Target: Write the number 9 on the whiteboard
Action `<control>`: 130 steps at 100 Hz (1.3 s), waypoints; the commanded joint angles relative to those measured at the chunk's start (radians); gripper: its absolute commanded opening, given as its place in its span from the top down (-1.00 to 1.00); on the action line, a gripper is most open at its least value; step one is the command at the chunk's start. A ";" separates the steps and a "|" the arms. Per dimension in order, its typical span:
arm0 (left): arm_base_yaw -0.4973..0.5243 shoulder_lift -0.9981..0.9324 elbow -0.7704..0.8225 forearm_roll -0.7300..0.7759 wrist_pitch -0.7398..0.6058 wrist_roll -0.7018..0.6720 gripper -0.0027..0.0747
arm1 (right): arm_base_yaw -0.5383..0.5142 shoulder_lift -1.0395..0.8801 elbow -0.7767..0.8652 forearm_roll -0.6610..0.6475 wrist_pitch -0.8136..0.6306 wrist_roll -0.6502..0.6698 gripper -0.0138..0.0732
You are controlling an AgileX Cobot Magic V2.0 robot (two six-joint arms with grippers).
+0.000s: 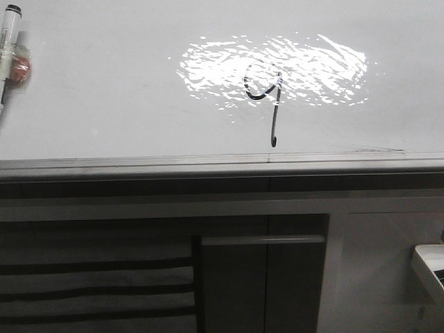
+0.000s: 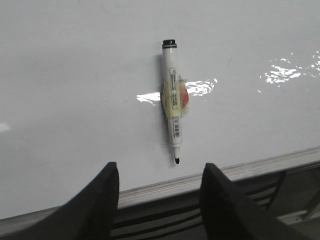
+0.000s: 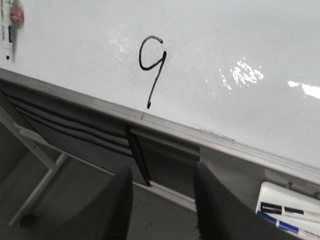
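Largest: the whiteboard [image 1: 104, 104], glossy white-grey, filling the far half of the front view, with a bright rippled glare patch [image 1: 312, 66] right of centre and a grey metal edge rail [image 1: 139, 165] along its near side. Below the rail, dark cabinet panels [image 1: 97, 277] with horizontal slots. Next, the left gripper [image 2: 159, 200], jaws apart and holding nothing, hovering near the rail. Likewise the right gripper [image 3: 164, 205], jaws spread and empty, low beside the cabinet front. At the right gripper's side, a white tray holding a black marker and a blue marker. On the board's far-left edge, a marker [image 1: 10, 48], white-bodied, wrapped at mid-length in tape over something red, stuck flat to the surface with its black tip [image 2: 177, 161] toward the rail. Smallest: the number 9 [image 1: 267, 100], thin black stroke, open loop inside the glare, straight tail running down toward the rail and hooking at its end, well right of the marker.
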 commanded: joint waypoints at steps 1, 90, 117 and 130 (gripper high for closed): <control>0.000 -0.069 0.041 0.007 -0.126 -0.001 0.05 | -0.006 -0.037 0.038 -0.017 -0.186 0.001 0.36; 0.054 -0.226 0.204 0.001 -0.232 -0.001 0.98 | -0.006 -0.061 0.137 -0.024 -0.215 -0.003 0.85; 0.188 -0.511 0.507 -0.054 -0.411 -0.007 0.98 | -0.006 -0.061 0.137 -0.024 -0.215 -0.003 0.85; 0.212 -0.612 0.646 -0.088 -0.564 -0.007 0.98 | -0.006 -0.061 0.137 -0.024 -0.213 -0.003 0.85</control>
